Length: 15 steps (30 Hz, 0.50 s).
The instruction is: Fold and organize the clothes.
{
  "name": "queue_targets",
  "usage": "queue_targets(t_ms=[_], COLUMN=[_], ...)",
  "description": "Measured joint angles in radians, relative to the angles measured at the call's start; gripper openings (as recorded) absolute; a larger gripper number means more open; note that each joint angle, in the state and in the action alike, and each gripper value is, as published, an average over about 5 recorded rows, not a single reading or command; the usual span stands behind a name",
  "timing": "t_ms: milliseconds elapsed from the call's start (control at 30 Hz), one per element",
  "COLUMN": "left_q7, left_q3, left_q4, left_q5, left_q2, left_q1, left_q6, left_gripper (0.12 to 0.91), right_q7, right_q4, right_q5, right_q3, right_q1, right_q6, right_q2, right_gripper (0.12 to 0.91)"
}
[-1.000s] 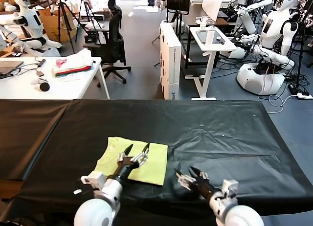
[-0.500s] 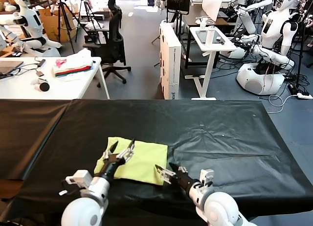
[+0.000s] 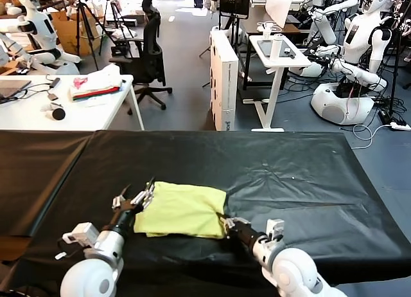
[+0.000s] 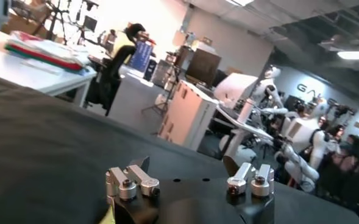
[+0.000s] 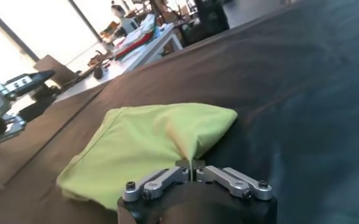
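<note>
The lime-yellow T-shirt (image 3: 181, 209) lies folded into a rough rectangle on the black table cover (image 3: 289, 175), near its front edge. My right gripper (image 3: 225, 222) is at the shirt's near right corner and is shut on it. In the right wrist view the T-shirt (image 5: 149, 137) rises in a pinched ridge into my right gripper (image 5: 192, 165). My left gripper (image 3: 137, 193) stands open at the shirt's left edge, low over the cloth. The left wrist view shows my left gripper (image 4: 185, 165) with its fingers wide apart and nothing between them.
A white desk (image 3: 77, 114) behind the table on the left carries a folded stack of garments (image 3: 96, 86). A black office chair (image 3: 149, 56), a white cabinet (image 3: 223, 78), a small white stand (image 3: 277, 56) and other robots (image 3: 359, 46) stand farther back.
My right gripper moved left to the shirt's near right corner and closed on it. My left gripper slid left off the shirt to its left edge, still open. The shirt bunched up slightly.
</note>
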Motion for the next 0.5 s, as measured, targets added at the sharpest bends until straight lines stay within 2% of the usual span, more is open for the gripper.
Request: queue_targets(t_ms=[167, 267, 400, 500], left_q7=[0.001, 0.002, 0.003, 0.003], left_q3=[-0.01, -0.012, -0.013, -0.012], left_q4=[0.011, 0.016, 0.02, 0.023], left_q5=[-0.003, -0.003, -0.003, -0.003], left_q2=[0.003, 0.003, 0.001, -0.002], left_q1=[-0.003, -0.002, -0.002, -0.003], left_q6=[0.0, 0.0, -0.001, -0.004], left_gripper=[0.907, 0.907, 0.907, 0.907], right_q7=[0.037, 0.046, 0.04, 0.01], right_q4=[-0.006, -0.004, 0.011, 0.017], right_q5=[-0.035, -0.041, -0.04, -0.049], right_q3=[0.06, 0.094, 0.136, 0.166], right_q1=[0.006, -0.003, -0.029, -0.052], right_q6=[-0.044, -0.065, -0.068, -0.04], right_q2=[-0.03, -0.052, -0.079, -0.09], right_gripper=[0.162, 0.162, 0.162, 0.172])
